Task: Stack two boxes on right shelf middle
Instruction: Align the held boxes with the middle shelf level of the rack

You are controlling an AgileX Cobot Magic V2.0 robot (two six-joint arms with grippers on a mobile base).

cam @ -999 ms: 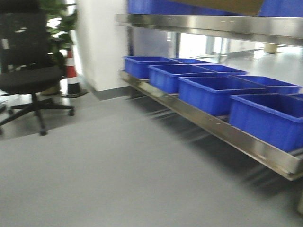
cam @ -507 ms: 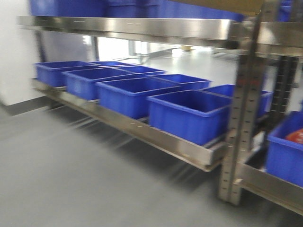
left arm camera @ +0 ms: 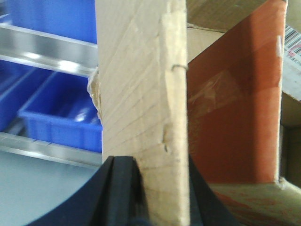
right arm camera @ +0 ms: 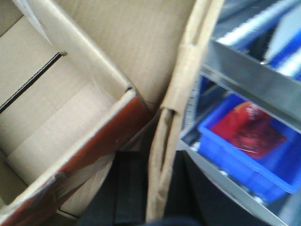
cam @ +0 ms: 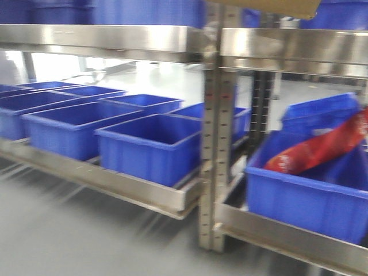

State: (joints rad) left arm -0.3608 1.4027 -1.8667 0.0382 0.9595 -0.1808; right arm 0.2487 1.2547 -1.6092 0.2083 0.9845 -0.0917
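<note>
We've got the steel upright (cam: 215, 144) dead centre in the front view, so let's take everything from there. Left of the upright, a row of blue bins (cam: 149, 144) sits on the low ledge (cam: 115, 184), and every one we can see into is bare inside. Right of the upright, another bin (cam: 305, 198) holds a red packet (cam: 322, 150) lying tilted across it. Above and to the right of the upright, a corner of the brown box (cam: 276, 7) pokes in over the shiny lip of the shelf (cam: 293, 52). Our left gripper (left arm camera: 157, 188) has its black fingers (left arm camera: 117, 188) clamped on either side of one box wall, and our right gripper (right arm camera: 157, 188) pinches another wall the same way. The box is open, and a reddish-brown cardboard panel (left arm camera: 230, 108) stands inside it; whether that's a second carton we can't tell. Below the upright, grey floor (cam: 57, 241) lies open to the left.
</note>
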